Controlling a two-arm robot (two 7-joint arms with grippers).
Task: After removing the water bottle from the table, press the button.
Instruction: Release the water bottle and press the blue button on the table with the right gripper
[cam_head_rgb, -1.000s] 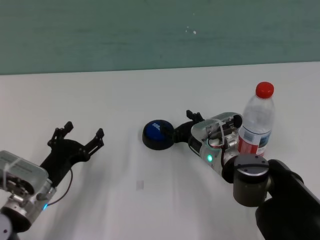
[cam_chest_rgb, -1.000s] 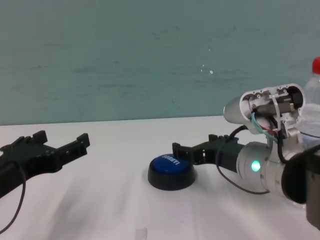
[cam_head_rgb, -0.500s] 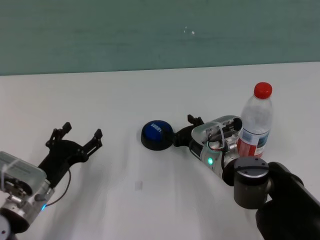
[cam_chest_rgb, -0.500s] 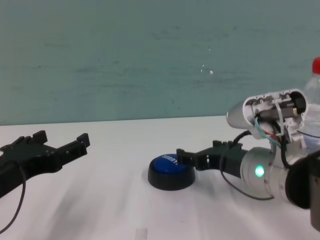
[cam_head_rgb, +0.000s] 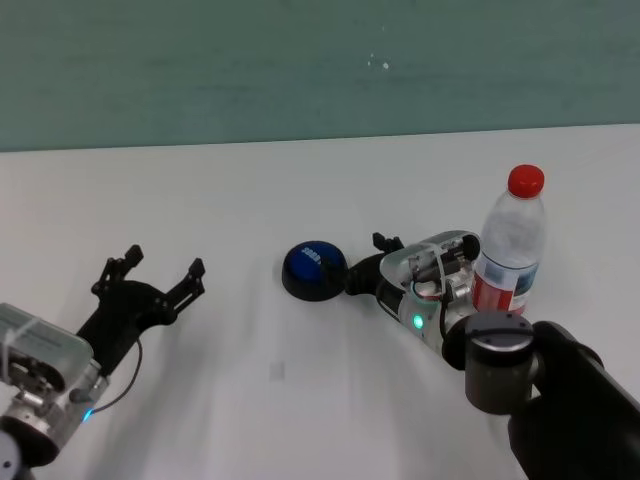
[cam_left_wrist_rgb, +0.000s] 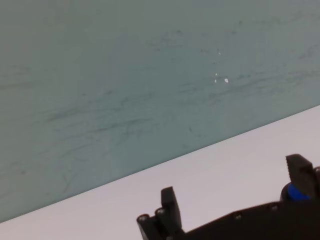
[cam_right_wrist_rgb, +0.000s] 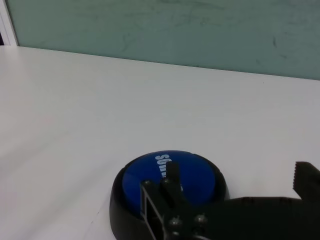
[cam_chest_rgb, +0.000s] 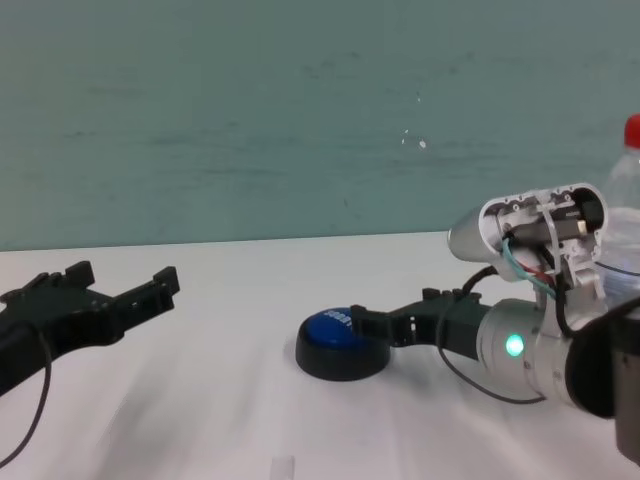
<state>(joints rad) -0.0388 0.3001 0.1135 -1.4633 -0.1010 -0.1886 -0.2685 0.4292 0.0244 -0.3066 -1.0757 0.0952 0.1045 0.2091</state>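
Note:
The water bottle (cam_head_rgb: 515, 245), clear with a red cap and a red-and-white label, stands upright on the white table (cam_head_rgb: 300, 190) at the right; its edge shows in the chest view (cam_chest_rgb: 627, 190). The blue button (cam_head_rgb: 314, 268) on its black base sits mid-table and also shows in the chest view (cam_chest_rgb: 340, 343) and the right wrist view (cam_right_wrist_rgb: 190, 175). My right gripper (cam_head_rgb: 365, 265) is open and empty, low over the table between bottle and button. One finger (cam_right_wrist_rgb: 172, 172) reaches over the button's near edge; I cannot tell if it touches. My left gripper (cam_head_rgb: 163, 262) is open and empty at the left.
A teal wall (cam_head_rgb: 320, 70) runs along the table's far edge. My right forearm (cam_head_rgb: 560, 390) lies just in front of the bottle. A small pale mark (cam_head_rgb: 277, 371) lies on the tabletop near the front.
My right gripper has dropped a little and edged towards the button. The bottle, the button and the left arm have not moved.

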